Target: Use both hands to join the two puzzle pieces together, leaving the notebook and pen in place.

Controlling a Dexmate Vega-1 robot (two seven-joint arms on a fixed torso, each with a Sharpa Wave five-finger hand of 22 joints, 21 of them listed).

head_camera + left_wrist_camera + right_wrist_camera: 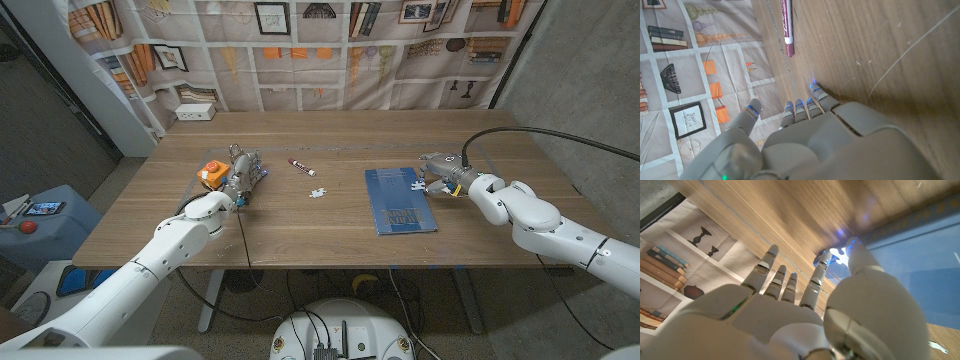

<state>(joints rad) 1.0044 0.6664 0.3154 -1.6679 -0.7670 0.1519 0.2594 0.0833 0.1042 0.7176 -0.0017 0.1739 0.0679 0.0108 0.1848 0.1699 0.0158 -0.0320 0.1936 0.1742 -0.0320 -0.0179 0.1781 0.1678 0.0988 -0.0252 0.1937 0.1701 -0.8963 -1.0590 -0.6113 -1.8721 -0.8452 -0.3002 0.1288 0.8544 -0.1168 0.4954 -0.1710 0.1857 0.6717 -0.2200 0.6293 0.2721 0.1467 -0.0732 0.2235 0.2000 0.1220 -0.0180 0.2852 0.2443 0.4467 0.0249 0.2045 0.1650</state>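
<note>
Wood surface: the table [330, 240] is carrying everything, with bare boards lying open along its near edge and across the far strip.
Loose piece: a white puzzle piece [317, 192] is lying alone on the wood near the table's middle, apart from everything, with open room all around it.
Second piece: another white puzzle piece [419, 185] is sitting at the upper right corner of the blue notebook [398, 200], close to that cover's edge; in the right wrist view [839, 256] it is showing between the fingertips.
Right hand: the right hand [440, 172] is reaching in from the right over the notebook's far corner, thumb and a finger closing around the piece there; whether they are actually pinching it, I cannot tell.
Left hand: the left hand [240, 176] is hovering over the left part of the table, fingers together and pointing across the wood, holding nothing; in the left wrist view [805, 145] its fingertips [816, 93] are clear of the boards.
Pen: a dark red pen [302, 167] is lying beyond the loose piece, between the left hand and the notebook, well apart from both; it is also showing ahead of the fingers in the left wrist view [786, 25].
Orange thing: an orange object [211, 173] is sitting just beside the left hand, on its outer side.
</note>
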